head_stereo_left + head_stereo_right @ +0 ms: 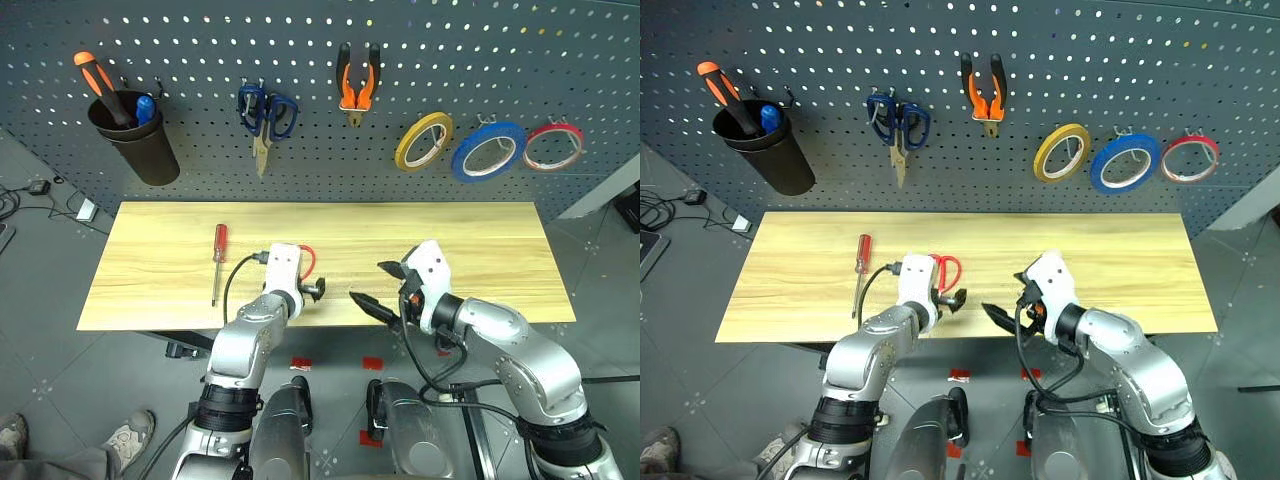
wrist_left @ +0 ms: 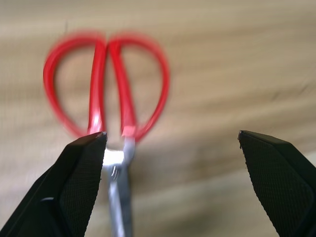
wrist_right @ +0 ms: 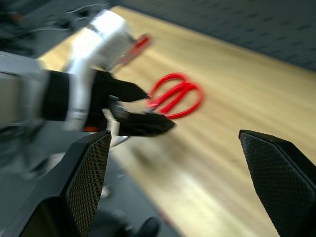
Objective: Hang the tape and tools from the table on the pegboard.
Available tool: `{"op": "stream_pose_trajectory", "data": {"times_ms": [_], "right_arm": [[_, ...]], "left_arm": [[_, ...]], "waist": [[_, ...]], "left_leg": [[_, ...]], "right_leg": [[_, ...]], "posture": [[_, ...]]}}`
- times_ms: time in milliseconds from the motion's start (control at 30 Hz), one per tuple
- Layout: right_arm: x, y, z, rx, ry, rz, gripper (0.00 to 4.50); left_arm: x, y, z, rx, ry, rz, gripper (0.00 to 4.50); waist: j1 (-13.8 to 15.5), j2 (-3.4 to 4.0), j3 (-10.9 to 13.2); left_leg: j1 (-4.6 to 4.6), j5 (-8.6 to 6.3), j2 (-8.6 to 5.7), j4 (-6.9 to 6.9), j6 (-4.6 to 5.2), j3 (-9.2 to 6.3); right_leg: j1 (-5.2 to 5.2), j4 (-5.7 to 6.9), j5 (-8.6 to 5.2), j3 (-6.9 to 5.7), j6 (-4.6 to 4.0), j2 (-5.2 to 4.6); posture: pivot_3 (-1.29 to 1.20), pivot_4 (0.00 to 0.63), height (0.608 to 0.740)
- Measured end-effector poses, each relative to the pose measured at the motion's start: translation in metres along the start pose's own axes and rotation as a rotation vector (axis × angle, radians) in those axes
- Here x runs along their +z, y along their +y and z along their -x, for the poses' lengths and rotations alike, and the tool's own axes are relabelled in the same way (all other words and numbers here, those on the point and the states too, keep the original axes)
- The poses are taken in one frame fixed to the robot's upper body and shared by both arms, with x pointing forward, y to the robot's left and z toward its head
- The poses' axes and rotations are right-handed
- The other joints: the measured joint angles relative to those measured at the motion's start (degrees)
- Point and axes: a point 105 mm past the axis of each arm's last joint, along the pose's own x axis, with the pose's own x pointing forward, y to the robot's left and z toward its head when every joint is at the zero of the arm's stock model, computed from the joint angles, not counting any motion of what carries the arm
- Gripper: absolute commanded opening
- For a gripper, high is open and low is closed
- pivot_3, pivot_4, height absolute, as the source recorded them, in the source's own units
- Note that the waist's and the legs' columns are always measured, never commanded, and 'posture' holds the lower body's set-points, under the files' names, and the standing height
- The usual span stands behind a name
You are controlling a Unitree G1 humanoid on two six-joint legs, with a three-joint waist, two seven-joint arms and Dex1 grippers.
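Red-handled scissors (image 2: 106, 89) lie on the table (image 1: 480, 250), their blades running back between my left gripper's open fingers. In the head views my left gripper (image 1: 314, 291) hides most of the scissors (image 1: 949, 268), just above the table's near edge. My right gripper (image 1: 383, 288) is open and empty, hovering to the right of the left one. The red screwdriver (image 1: 218, 260) lies on the table's left part. On the pegboard (image 1: 200, 40) hang the orange-and-black pliers (image 1: 357, 82) and the blue tape (image 1: 488, 151).
Also on the pegboard are a black cup (image 1: 135, 135) holding an orange-handled screwdriver, dark-blue scissors (image 1: 265, 115), a yellow tape roll (image 1: 423, 141) and a red-rimmed roll (image 1: 554, 146). In the right wrist view the left gripper (image 3: 138, 111) sits near the scissors (image 3: 175, 96).
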Motion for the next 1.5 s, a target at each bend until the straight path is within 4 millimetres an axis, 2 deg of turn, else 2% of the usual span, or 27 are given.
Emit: {"op": "stream_pose_trajectory", "data": {"times_ms": [167, 433, 567, 700, 967, 1067, 1267, 1367, 1500], "right_arm": [[0.002, 0.011, 0.001, 0.076, -0.007, -0.029, 4.42], [0.001, 0.013, 0.000, 0.082, 0.002, -0.027, 4.42], [0.001, 0.013, 0.000, 0.083, 0.002, -0.028, 4.42], [0.000, 0.013, 0.000, 0.085, 0.005, -0.028, 4.50], [0.002, 0.012, 0.001, 0.096, 0.013, 0.010, 4.50], [0.003, 0.012, 0.001, 0.104, 0.021, 0.032, 4.50], [0.005, 0.013, -0.001, 0.106, 0.031, 0.088, 4.50], [0.004, 0.014, -0.002, 0.112, 0.032, 0.098, 4.50], [0.011, 0.017, -0.002, 0.117, 0.008, 0.120, 4.50]], "left_arm": [[-0.007, 0.007, 0.001, 0.037, 0.039, -0.027, 4.50], [-0.023, 0.015, -0.005, 0.069, 0.124, -0.068, 4.50], [-0.019, 0.016, -0.011, 0.081, 0.128, -0.081, 4.50], [-0.017, 0.017, -0.015, 0.086, 0.124, -0.093, 3.67], [-0.023, 0.021, -0.016, 0.094, 0.134, -0.028, 1.15], [-0.024, 0.024, -0.015, 0.102, 0.138, -0.012, 0.34], [-0.024, 0.027, -0.014, 0.093, 0.140, 0.005, 0.30], [-0.022, 0.022, -0.010, 0.052, 0.112, 0.022, 0.30], [-0.031, 0.009, -0.001, -0.022, 0.075, 0.010, 0.30]], "waist": [[0.1, 0.00, 0.0], [0.2, -0.01, 0.0], [0.2, -0.01, 0.0], [0.2, 0.00, -0.1], [0.1, 0.01, -0.1], [0.1, 0.03, -0.1], [0.1, 0.05, -0.1], [-0.1, 0.05, -0.1], [-0.2, 0.05, -0.1]], "left_leg": [[0.00, -0.03, 0.00, -0.01, -0.03, -0.02], [-0.01, -0.04, 0.01, -0.02, -0.04, -0.02], [0.00, -0.04, 0.01, -0.01, -0.04, -0.02], [0.03, -0.03, 0.01, 0.00, -0.04, -0.02], [0.04, -0.03, 0.02, 0.01, -0.04, -0.02], [0.04, -0.04, 0.01, 0.01, -0.04, -0.02], [0.08, -0.03, 0.01, 0.02, -0.04, -0.01], [0.07, -0.04, 0.02, 0.01, -0.05, -0.01], [0.03, -0.05, 0.02, 0.00, -0.07, -0.02]], "right_leg": [[0.00, -0.02, 0.00, -0.03, 0.00, 0.00], [0.00, -0.08, 0.00, -0.03, 0.00, 0.00], [0.01, -0.07, 0.00, -0.04, 0.00, 0.00], [0.04, -0.05, 0.00, -0.04, 0.00, 0.00], [0.06, -0.06, 0.00, -0.04, 0.00, 0.00], [0.07, -0.06, 0.00, -0.05, 0.00, 0.00], [0.10, -0.05, 0.00, -0.06, 0.00, 0.00], [0.10, -0.05, 0.00, -0.05, 0.00, 0.00], [0.08, -0.08, 0.01, -0.06, -0.02, -0.01]], "posture": [[-0.27, 0.324, 0.740], [-0.27, 0.318, 0.740], [-0.28, 0.313, 0.740], [-0.28, 0.310, 0.740], [-0.29, 0.309, 0.740], [-0.29, 0.307, 0.740], [-0.29, 0.304, 0.740], [-0.30, 0.301, 0.740], [-0.30, 0.299, 0.740]]}}
